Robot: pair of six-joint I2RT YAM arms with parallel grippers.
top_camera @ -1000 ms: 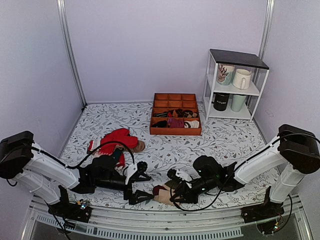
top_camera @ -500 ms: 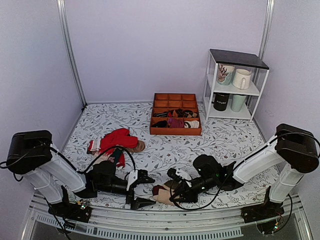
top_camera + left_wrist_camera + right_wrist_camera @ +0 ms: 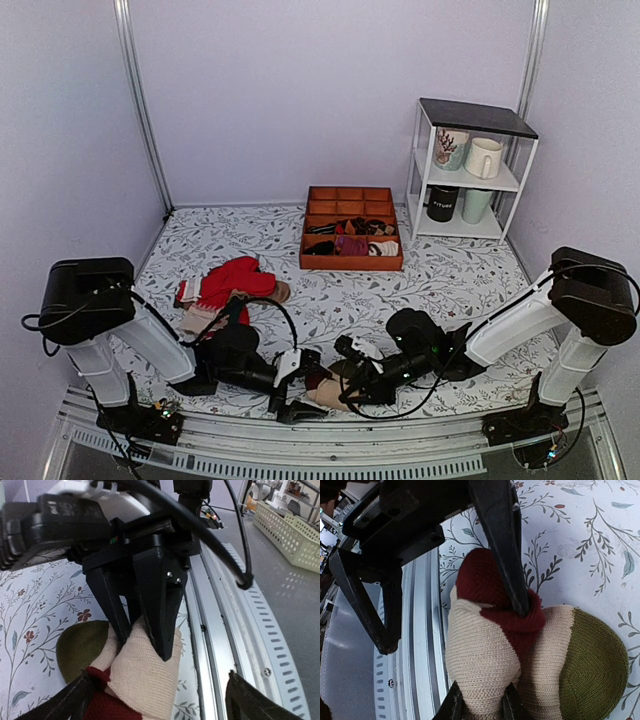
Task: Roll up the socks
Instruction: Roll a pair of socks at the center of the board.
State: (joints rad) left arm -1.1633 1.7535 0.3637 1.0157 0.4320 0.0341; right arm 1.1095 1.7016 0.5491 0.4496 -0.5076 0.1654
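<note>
The socks (image 3: 326,388) lie as a bunched beige bundle with an olive toe and maroon cuff at the table's front edge, between my two grippers. My right gripper (image 3: 347,386) is shut on a beige fold of the socks (image 3: 485,650), pinched between its fingers (image 3: 453,706). My left gripper (image 3: 299,383) is open wide around the bundle's left end. One of its fingers (image 3: 512,565) presses into the maroon cuff; the other hangs over the metal rail. In the left wrist view the right gripper (image 3: 145,640) pinches the beige socks (image 3: 142,677).
Bright red socks (image 3: 236,279) lie at the left middle. An orange divided tray (image 3: 351,262) with sock bundles sits at the back centre. A white shelf (image 3: 424,150) holds mugs at the back right. A slotted metal rail (image 3: 330,440) runs along the front edge.
My left gripper has slid right along the front edge to the sock bundle and now straddles its cuff end. The right gripper has kept its hold and barely moved.
</note>
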